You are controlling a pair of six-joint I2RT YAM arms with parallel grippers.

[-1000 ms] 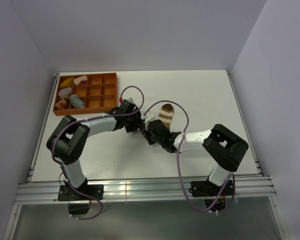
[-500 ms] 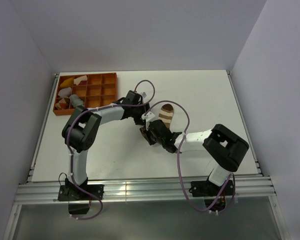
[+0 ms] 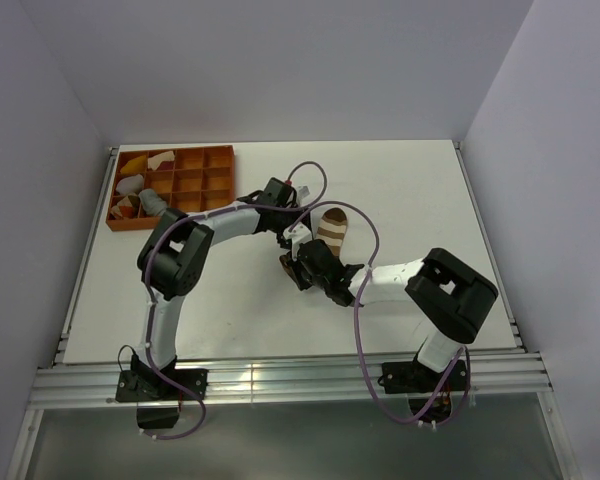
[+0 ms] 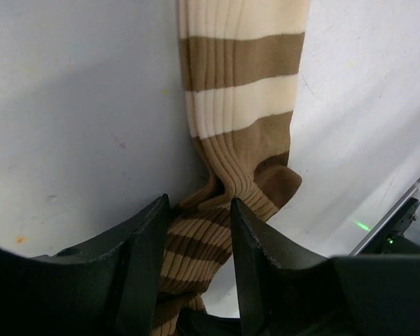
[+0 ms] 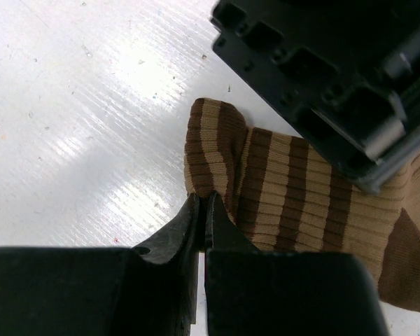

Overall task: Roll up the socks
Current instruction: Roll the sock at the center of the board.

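One brown sock with pale stripes [image 3: 332, 228] lies flat mid-table, toe pointing away. My left gripper [image 3: 296, 228] reaches in from the left onto its near end. In the left wrist view the jaws [image 4: 198, 203] stand open, astride the bunched ribbed part of the sock [image 4: 241, 84], which touches the left finger [image 4: 150, 238]. My right gripper [image 3: 292, 262] sits just in front of it. In the right wrist view it [image 5: 203, 197] is shut, pinching the striped edge of the sock [image 5: 301, 196]. The left gripper's black body fills that view's upper right.
An orange divided tray [image 3: 180, 218] stands at the back left, holding grey [image 3: 154, 203], white and yellow cloth pieces. Grey walls enclose the table on three sides. Purple cables loop over both arms.
My left arm has swung right and forward from beside the sock to over its near end, and its jaws have narrowed. The right gripper has stayed put, still pinching the sock.
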